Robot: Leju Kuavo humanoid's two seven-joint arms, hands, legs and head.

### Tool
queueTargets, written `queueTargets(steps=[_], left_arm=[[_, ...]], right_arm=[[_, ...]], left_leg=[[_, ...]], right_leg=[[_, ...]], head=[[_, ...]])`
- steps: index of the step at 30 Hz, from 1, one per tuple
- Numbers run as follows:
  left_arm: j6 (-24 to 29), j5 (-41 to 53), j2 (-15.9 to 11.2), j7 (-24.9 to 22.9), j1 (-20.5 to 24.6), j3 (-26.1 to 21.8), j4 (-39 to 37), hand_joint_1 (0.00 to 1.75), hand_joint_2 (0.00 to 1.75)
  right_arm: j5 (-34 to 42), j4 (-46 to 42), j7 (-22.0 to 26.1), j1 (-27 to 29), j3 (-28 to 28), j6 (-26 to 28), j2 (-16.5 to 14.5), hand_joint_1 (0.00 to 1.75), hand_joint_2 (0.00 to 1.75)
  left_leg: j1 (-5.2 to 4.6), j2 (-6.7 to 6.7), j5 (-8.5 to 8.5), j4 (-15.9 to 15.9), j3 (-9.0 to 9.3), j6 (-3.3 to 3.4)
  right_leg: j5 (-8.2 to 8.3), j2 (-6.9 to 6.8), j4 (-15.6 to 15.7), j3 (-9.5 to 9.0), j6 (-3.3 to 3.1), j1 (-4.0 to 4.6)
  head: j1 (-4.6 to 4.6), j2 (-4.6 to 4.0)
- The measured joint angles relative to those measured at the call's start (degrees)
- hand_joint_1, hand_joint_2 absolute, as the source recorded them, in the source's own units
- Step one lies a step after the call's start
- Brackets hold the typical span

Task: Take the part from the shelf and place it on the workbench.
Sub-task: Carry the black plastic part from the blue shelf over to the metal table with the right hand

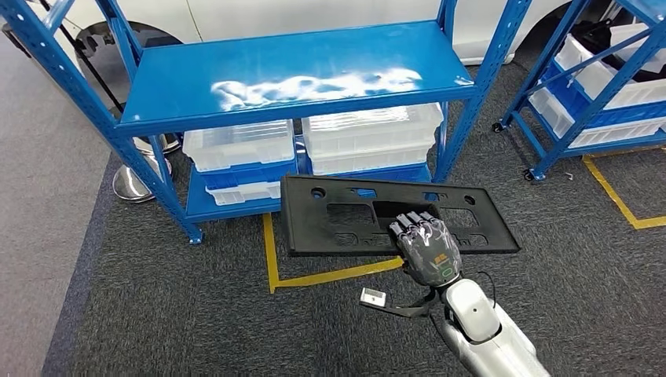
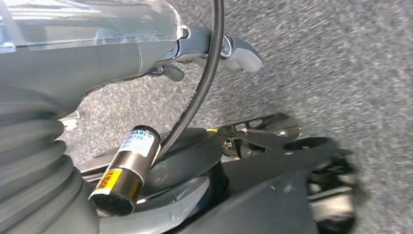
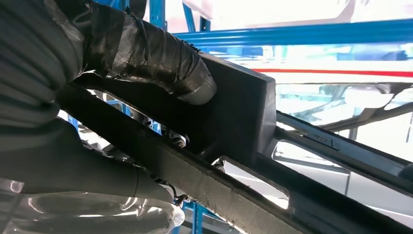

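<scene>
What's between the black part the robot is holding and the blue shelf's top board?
In the head view, clear plastic bins on the lower shelf lie between the black part, gripped by the right hand, and the top board.

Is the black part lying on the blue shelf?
No, the right hand holds the black part in front of the blue shelf, above the carpet.

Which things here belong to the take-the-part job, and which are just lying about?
Job: black part, held by right hand; blue shelf.
Lying about: clear bins, second rack.
</scene>
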State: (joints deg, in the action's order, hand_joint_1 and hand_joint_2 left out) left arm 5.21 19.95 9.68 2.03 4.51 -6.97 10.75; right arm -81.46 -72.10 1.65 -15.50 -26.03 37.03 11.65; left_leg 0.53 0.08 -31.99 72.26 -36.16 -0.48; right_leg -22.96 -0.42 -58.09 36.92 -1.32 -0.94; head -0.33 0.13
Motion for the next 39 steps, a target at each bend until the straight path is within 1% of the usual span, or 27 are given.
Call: queueTargets(steps=[1, 3, 5, 7, 8, 9, 11, 12, 13, 14, 15, 16, 17, 19, 20, 22, 24, 26, 27, 28, 29, 30, 32, 35, 37, 38, 39], left_arm=[[0.0, 0.0, 0.0, 0.0, 0.0, 0.0, 0.0, 0.00, 1.75], [0.0, 0.0, 0.0, 0.0, 0.2, 0.0, 0.0, 0.00, 1.75], [0.1, 0.0, -0.1, 0.0, 0.4, 0.0, 0.0, 0.00, 1.75], [0.1, 0.0, 0.0, 0.0, 0.3, -0.1, 0.0, 0.00, 1.75], [0.1, 0.1, 0.0, 0.0, 0.3, -0.1, 0.0, 0.00, 1.75], [0.1, 0.1, 0.0, 0.0, 0.3, -0.1, 0.0, 0.00, 1.75], [0.1, 0.1, 0.0, 0.0, 0.3, -0.1, 0.0, 0.00, 1.75], [0.1, 0.1, 0.0, 0.0, 0.3, -0.1, 0.0, 0.00, 1.75], [0.1, 0.1, 0.0, 0.0, 0.3, -0.2, 0.0, 0.00, 1.75], [0.1, 0.1, 0.0, 0.1, 0.3, -0.2, 0.0, 0.00, 1.75], [0.2, 0.2, 0.0, 0.1, 0.2, -0.2, 0.0, 0.00, 1.75], [0.3, 0.3, 0.0, 0.2, 0.3, -0.2, 0.0, 0.00, 1.75], [0.4, 0.4, 0.1, 0.3, 0.2, -0.2, 0.0, 0.00, 1.75], [0.6, 0.5, 0.2, 0.4, 0.2, -0.2, 0.0, 0.00, 1.75], [0.6, 0.5, 0.2, 0.4, 0.2, -0.2, 0.0, 0.00, 1.75], [0.6, 0.5, 0.2, 0.4, 0.3, -0.2, 0.0, 0.00, 1.75], [0.6, 0.4, 0.2, 0.5, 0.2, -0.2, 0.0, 0.00, 1.75], [0.6, 0.4, 0.2, 0.5, 0.0, -0.2, 0.0, 0.00, 1.75], [0.6, 0.4, 0.2, 0.6, -0.1, -0.2, 0.0, 0.00, 1.75], [0.6, 0.3, 0.2, 0.6, -0.2, -0.2, 0.0, 0.00, 1.75], [0.6, 0.3, 0.2, 0.7, -0.1, -0.2, 0.0, 0.00, 1.75], [0.6, 0.3, 0.2, 0.7, -0.1, -0.2, 0.0, 0.00, 1.75], [0.6, 0.3, 0.2, 0.7, 0.0, -0.2, 0.0, 0.00, 1.75], [0.6, 0.3, 0.2, 0.7, -0.1, -0.3, 0.0, 0.00, 1.75], [0.6, 0.3, 0.2, 0.7, 0.0, -0.3, 0.0, 0.00, 1.75], [0.6, 0.4, 0.2, 0.7, 0.0, -0.3, 0.0, 0.00, 1.75], [0.6, 0.4, 0.2, 0.7, 0.1, -0.4, 0.0, 0.00, 1.75]], right_arm=[[0.0, 0.0, 0.0, 0.0, 0.0, 0.0, 0.0, 1.75, 1.75], [0.1, 0.0, 0.0, 0.0, 0.0, 0.0, 0.0, 1.75, 1.75], [0.2, 0.0, 0.1, -0.1, 0.1, 0.0, 0.0, 1.75, 1.75], [0.5, 0.0, 0.3, -0.1, 0.2, -0.1, 0.0, 1.75, 1.75], [0.8, 0.0, 0.5, -0.1, 0.2, -0.1, 0.0, 1.75, 1.75], [1.0, 0.1, 0.7, -0.1, 0.3, -0.2, 0.0, 1.75, 1.75], [1.2, 0.1, 0.8, 0.0, 0.3, -0.2, 0.0, 1.75, 1.75], [1.2, 0.1, 0.9, 0.0, 0.3, -0.2, 0.0, 1.75, 1.75], [1.2, 0.2, 0.9, 0.0, 0.3, -0.2, 0.0, 1.75, 1.75], [1.3, 0.2, 0.8, 0.1, 0.3, -0.2, 0.0, 1.75, 1.75], [1.3, 0.3, 0.9, 0.2, 0.3, -0.3, 0.0, 1.75, 1.75], [1.3, 0.3, 0.8, 0.2, 0.4, -0.3, 0.0, 1.75, 1.75], [1.3, 0.3, 0.8, 0.2, 0.4, -0.3, 0.0, 1.75, 1.75], [1.3, 0.3, 0.8, 0.0, 0.4, -0.4, 0.0, 1.75, 1.75], [1.3, 0.3, 0.8, 0.0, 0.4, -0.4, 0.0, 1.75, 1.75], [1.3, 0.3, 0.8, 0.1, 0.5, -0.4, 0.0, 1.75, 1.75], [1.3, 0.3, 0.8, 0.3, 0.6, -0.4, 0.0, 1.75, 1.75], [1.3, 0.3, 0.8, 0.2, 0.6, -0.4, 0.0, 1.75, 1.75], [1.2, 0.3, 0.8, 0.3, 0.6, -0.5, 0.0, 1.75, 1.75], [1.2, 0.3, 0.8, 0.3, 0.6, -0.5, 0.0, 1.75, 1.75], [1.1, 0.3, 0.8, 0.4, 0.7, -0.5, 0.0, 1.75, 1.75], [1.1, 0.3, 0.8, 0.4, 0.7, -0.5, 0.0, 1.75, 1.75], [1.0, 0.3, 0.8, 0.5, 0.8, -0.5, 0.0, 1.75, 1.75], [1.0, 0.3, 0.7, 0.5, 1.0, -0.5, 0.0, 1.75, 1.75], [1.0, 0.3, 0.6, 0.6, 1.2, -0.5, 0.0, 1.75, 1.75], [1.0, 0.3, 0.5, 0.8, 1.3, -0.5, 0.0, 1.75, 1.75], [1.0, 0.3, 0.5, 0.9, 1.4, -0.5, 0.1, 1.75, 1.75]], left_leg=[[-0.01, -0.02, 1.50, -3.7, 2.80, 0.23], [-0.23, -0.09, 1.81, -11.9, 8.26, 0.69], [-0.56, -0.15, 1.11, -15.6, 10.19, 1.00], [-0.42, 0.25, 2.21, -16.1, 9.50, 1.62], [-0.29, 0.60, 2.83, -16.3, 9.04, 2.10], [-0.15, 1.03, 3.52, -16.4, 8.41, 2.62], [-0.21, 1.77, 4.61, -16.3, 6.87, 3.30], [-0.27, 2.20, 5.13, -16.2, 6.02, 3.42], [-0.32, 2.65, 5.59, -16.0, 5.20, 3.40], [-0.35, 3.17, 6.01, -15.8, 4.37, 3.33], [-0.36, 3.68, 6.37, -15.6, 3.62, 3.21], [-0.39, 4.18, 6.66, -15.3, 3.02, 3.03], [-0.50, 4.67, 6.87, -15.0, 2.56, 2.82], [-0.77, 5.76, 7.20, -14.7, 2.22, 2.26], [-0.86, 6.39, 7.36, -14.6, 2.17, 1.96], [-0.81, 7.24, 7.45, -14.3, 2.08, 1.25], [-0.71, 4.93, 5.04, -11.7, 0.85, 0.51], [-0.63, 1.54, 0.47, -5.1, -1.96, 0.21], [-0.60, 0.79, -1.27, -1.4, -3.35, 0.28], [-0.58, 0.47, -2.02, 1.1, -4.14, 0.41], [-0.58, 0.33, -1.59, 1.7, -3.92, 0.58], [-0.58, 0.22, -0.48, 0.6, -2.97, 0.76], [-0.58, -0.52, 2.57, -5.3, 0.67, 1.22], [-0.47, -3.35, 3.99, -13.0, 5.16, 1.74], [-0.49, -3.20, 4.10, -13.9, 5.50, 1.76], [-0.34, -2.54, 4.31, -14.3, 5.54, 1.97], [-0.22, -1.88, 4.59, -14.7, 5.57, 2.26]], right_leg=[[0.47, 0.02, -0.3, 0.70, 0.13, 0.01], [1.36, 0.04, -0.6, 1.67, 0.61, 0.14], [2.52, 0.16, -0.4, 1.97, 1.32, 0.16], [3.15, 0.44, 0.0, 2.27, 2.04, 0.09], [2.13, 0.49, -0.6, 2.71, 2.32, 0.04], [-0.08, 0.52, -2.4, 3.44, 2.57, -0.01], [-5.79, 0.45, -9.1, 5.42, 3.00, -0.21], [-7.52, 0.45, -13.0, 6.26, 3.22, -0.28], [-7.78, 0.44, -15.8, 6.54, 3.41, -0.35], [-6.79, 0.37, -16.8, 5.95, 3.53, -0.41], [-5.13, 0.15, -15.8, 4.36, 3.56, -0.44], [-3.72, -0.62, -12.8, 1.71, 3.49, -0.41], [-3.41, -2.01, -8.7, -1.40, 3.34, -0.20], [-4.88, -4.27, -1.8, -5.98, 2.51, 0.42], [-5.68, -4.53, -0.2, -6.73, 2.06, 0.72], [-5.41, -3.28, 0.6, -6.41, 1.09, 0.66], [-4.50, -1.88, 0.8, -5.77, 0.14, 0.39], [-3.73, -0.53, 0.8, -4.92, -0.48, 0.45], [-3.41, 0.20, 0.7, -4.46, -0.61, 0.56], [-3.14, 1.04, 0.5, -3.99, -0.65, 0.67], [-2.90, 1.91, 0.3, -3.52, -0.61, 0.74], [-2.74, 2.67, 0.0, -3.14, -0.55, 0.78], [-2.59, 3.95, -0.4, -2.60, -0.44, 0.79], [-2.26, 5.54, -1.0, -1.92, 0.09, 0.68], [-1.77, 6.68, -0.9, -1.58, 0.86, 0.51], [-1.67, 6.78, -0.9, -1.44, 1.19, 0.49], [-2.02, 5.97, -1.4, -1.11, 1.53, 0.57]], head=[[-0.01, 0.00], [0.00, 0.00], [0.02, 0.00], [0.03, 0.00], [0.05, 0.00], [0.07, 0.00], [0.10, 0.00], [0.10, 0.00], [0.10, 0.00], [0.10, 0.00], [0.10, 0.00], [0.10, 0.00], [0.11, 0.00], [0.08, 0.00], [0.07, 0.00], [0.08, 0.00], [0.05, 0.00], [0.03, 0.00], [0.02, 0.00], [0.02, 0.00], [0.02, 0.00], [0.02, 0.00], [0.01, 0.00], [0.04, 0.00], [0.04, 0.00], [0.04, 0.00], [0.12, 0.00]])
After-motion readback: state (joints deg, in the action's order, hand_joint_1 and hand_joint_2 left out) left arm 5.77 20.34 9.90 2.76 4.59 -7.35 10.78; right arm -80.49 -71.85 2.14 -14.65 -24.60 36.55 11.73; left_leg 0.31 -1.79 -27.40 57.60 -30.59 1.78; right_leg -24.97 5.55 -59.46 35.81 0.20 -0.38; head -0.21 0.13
